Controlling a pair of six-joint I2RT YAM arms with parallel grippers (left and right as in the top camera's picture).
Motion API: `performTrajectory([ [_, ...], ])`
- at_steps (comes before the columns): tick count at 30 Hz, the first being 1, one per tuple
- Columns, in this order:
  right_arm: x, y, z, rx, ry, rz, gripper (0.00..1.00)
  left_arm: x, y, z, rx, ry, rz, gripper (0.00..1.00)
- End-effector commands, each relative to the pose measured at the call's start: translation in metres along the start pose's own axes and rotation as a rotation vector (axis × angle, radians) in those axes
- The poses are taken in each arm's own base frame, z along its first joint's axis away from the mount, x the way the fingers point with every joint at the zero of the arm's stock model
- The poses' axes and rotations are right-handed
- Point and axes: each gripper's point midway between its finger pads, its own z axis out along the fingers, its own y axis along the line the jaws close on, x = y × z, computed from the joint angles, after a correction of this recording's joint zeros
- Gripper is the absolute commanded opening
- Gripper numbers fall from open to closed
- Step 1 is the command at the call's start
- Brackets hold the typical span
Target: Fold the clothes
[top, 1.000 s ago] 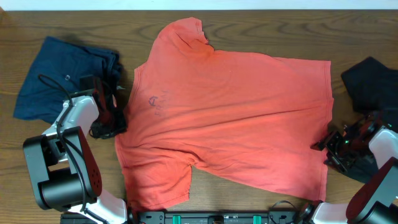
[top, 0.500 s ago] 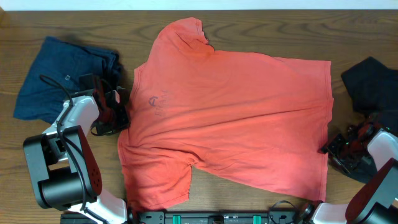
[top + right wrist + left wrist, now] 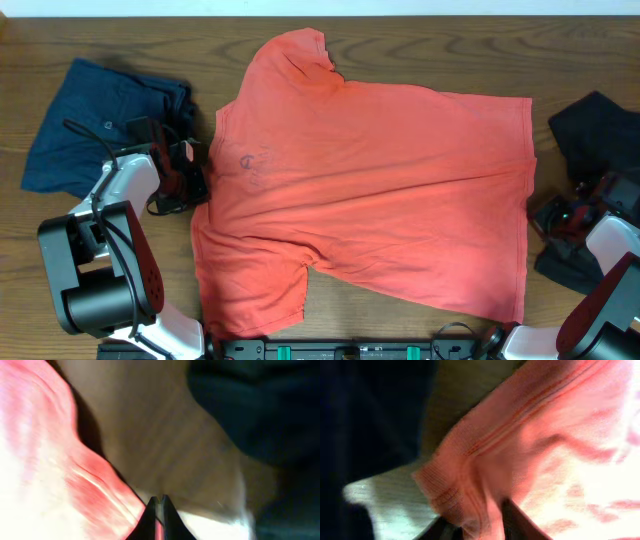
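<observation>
Lying: the red T-shirt (image 3: pixel 380 180) is spread across the middle of the table (image 3: pixel 120 40), collar end to the left and bottom hem to the right.
Left gripper (image 3: pixel 190 178): at the shirt's left edge; the wrist view shows ribbed hem bunched between its fingers, but the jaws are partly open.
Right gripper (image 3: pixel 548 215): just off the right hem, jaws pressed together on nothing.
Neighbours: a navy garment (image 3: pixel 90 125) lies near the left gripper; a black garment (image 3: pixel 600 130) lies beside the right arm.
Risk, uneven pull: if only one side gets held, lifting likely drags the shirt askew and wrinkles it.
Risk, thin pinch: the hem may slip free.
Risk, stray catch: the right jaws may snag the black cloth instead.
</observation>
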Motion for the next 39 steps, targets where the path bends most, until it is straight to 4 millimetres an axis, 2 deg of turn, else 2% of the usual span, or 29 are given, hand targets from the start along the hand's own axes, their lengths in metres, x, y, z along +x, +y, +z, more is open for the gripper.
performTrajectory([
  [1,0.004,0.013,0.002,-0.090,0.023,-0.036,0.41,0.005,-0.005,0.006,0.040,0.031,-0.013,0.43],
  [2,0.003,0.023,0.001,-0.149,0.022,-0.099,0.40,0.007,-0.005,0.006,0.039,0.039,-0.014,0.47],
  [4,0.004,0.047,-0.005,-0.284,0.022,-0.220,0.20,0.011,-0.005,0.004,0.038,0.055,0.001,0.48],
  [5,0.003,0.051,-0.007,-0.301,0.023,-0.221,0.17,0.012,-0.006,0.000,0.038,0.061,0.014,0.48],
  [10,-0.004,0.055,-0.013,-0.299,0.027,-0.156,0.09,-0.002,-0.018,-0.042,0.039,-0.004,0.039,0.52],
  [13,-0.005,0.045,-0.007,-0.234,0.032,-0.066,0.01,-0.012,-0.027,-0.072,0.045,-0.087,0.063,0.55],
  [17,-0.008,0.021,0.011,-0.045,0.006,0.035,0.01,-0.017,-0.037,-0.098,0.053,-0.175,0.095,0.57],
  [19,-0.007,0.019,0.024,-0.008,0.003,0.054,0.01,-0.017,-0.041,-0.104,0.056,-0.194,0.109,0.57],
  [23,-0.007,0.028,0.056,-0.019,-0.001,0.049,0.01,-0.014,-0.052,-0.105,0.063,-0.196,0.143,0.57],
  [25,-0.012,0.024,0.069,0.005,-0.024,0.082,0.01,-0.012,-0.058,-0.104,0.066,-0.191,0.161,0.57],
  [29,-0.039,0.016,0.086,0.062,-0.084,0.145,0.01,-0.013,-0.067,-0.102,0.073,-0.197,0.193,0.58],
  [32,-0.070,0.030,0.084,0.030,-0.114,0.102,0.01,-0.017,-0.072,-0.103,0.078,-0.216,0.209,0.58],
  [35,-0.100,0.056,0.066,-0.049,-0.130,-0.013,0.06,-0.022,-0.073,-0.104,0.080,-0.239,0.215,0.63],
  [39,-0.111,0.088,0.030,-0.173,-0.079,-0.127,0.17,-0.028,-0.075,-0.104,0.083,-0.262,0.222,0.63],
])
